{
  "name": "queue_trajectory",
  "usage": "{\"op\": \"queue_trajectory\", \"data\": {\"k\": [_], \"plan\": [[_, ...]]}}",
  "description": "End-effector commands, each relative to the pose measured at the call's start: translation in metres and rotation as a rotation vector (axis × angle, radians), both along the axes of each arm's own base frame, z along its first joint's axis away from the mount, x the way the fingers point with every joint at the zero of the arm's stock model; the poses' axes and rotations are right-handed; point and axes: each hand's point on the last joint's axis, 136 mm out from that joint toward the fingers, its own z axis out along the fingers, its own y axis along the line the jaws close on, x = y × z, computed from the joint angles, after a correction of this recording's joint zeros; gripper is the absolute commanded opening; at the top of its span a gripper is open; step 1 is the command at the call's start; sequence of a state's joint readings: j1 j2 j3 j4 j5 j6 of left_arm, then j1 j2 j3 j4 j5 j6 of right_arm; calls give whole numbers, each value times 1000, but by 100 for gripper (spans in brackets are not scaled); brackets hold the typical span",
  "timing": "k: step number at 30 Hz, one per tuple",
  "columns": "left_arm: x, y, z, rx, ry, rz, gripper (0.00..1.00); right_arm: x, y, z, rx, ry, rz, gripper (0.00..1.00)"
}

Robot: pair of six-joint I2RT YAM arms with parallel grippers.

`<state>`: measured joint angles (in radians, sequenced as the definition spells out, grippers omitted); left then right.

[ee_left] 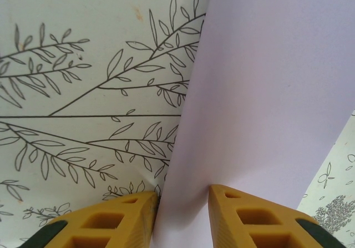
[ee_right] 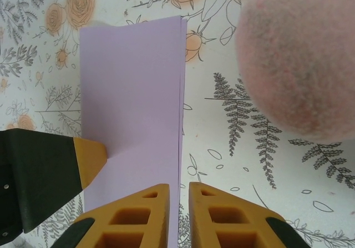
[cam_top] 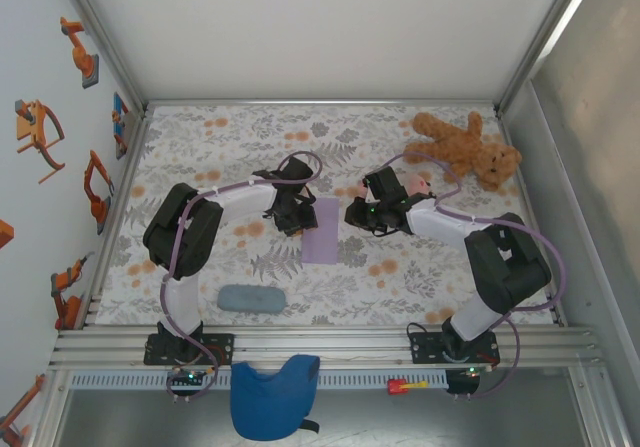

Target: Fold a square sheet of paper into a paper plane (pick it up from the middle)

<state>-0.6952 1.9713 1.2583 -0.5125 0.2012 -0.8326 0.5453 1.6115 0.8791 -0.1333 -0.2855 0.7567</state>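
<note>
1. The right jaws are nearly together, with only a slim gap between their two yellow ribbed fingertips [ee_right: 144, 217]. They stand at the bottom centre of the right wrist view. The gap lines up with the right-hand edge of the pale lavender sheet of thin paper [ee_right: 130, 92], but I cannot tell whether they touch it.
2. The left jaws are part open, with a moderate gap between their yellow fingertips [ee_left: 244, 220] at the bottom of the left wrist view. The sheet's edge runs down into that gap. One fingertip is over the printed table and the other over the paper. They are not clamped on the sheet.
3. In the right wrist view, a yellow tip on a black body enters from the lower left of the frame. It belongs to the left jaws and meets the sheet's left edge.
4. The sheet is folded into a tall oblong, with two slightly offset layers showing along its right edge. In the top view it lies at the centre, on the table between the two jaws.
5. The table [cam_top: 200, 137] has a cover printed with grey leaves and orange flowers.
6. A blurred pink fuzzy round shape [ee_right: 299, 59] sits in the upper right of the right wrist view.
7. Further out in the top view:
   - A brown plush teddy bear [cam_top: 470, 147] lies at the upper right.
   - A grey-blue oblong pad [cam_top: 250, 298] lies at the lower left of centre.
   - A blue cloth piece [cam_top: 272, 397] hangs at the bottom edge.
</note>
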Motion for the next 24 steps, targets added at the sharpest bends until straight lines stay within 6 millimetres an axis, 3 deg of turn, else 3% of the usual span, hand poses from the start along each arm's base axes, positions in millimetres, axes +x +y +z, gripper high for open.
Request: {"op": "queue_trajectory", "data": {"k": [1, 15, 24], "plan": [[-41, 22, -82, 160, 132, -60, 34, -1, 2, -5, 12, -4, 23, 15], [-39, 19, -82, 156, 113, -131, 33, -1, 9, -9, 45, 9, 41, 13], [-38, 17, -85, 146, 115, -141, 31, -5, 25, -12, 125, 36, 95, 11]]}}
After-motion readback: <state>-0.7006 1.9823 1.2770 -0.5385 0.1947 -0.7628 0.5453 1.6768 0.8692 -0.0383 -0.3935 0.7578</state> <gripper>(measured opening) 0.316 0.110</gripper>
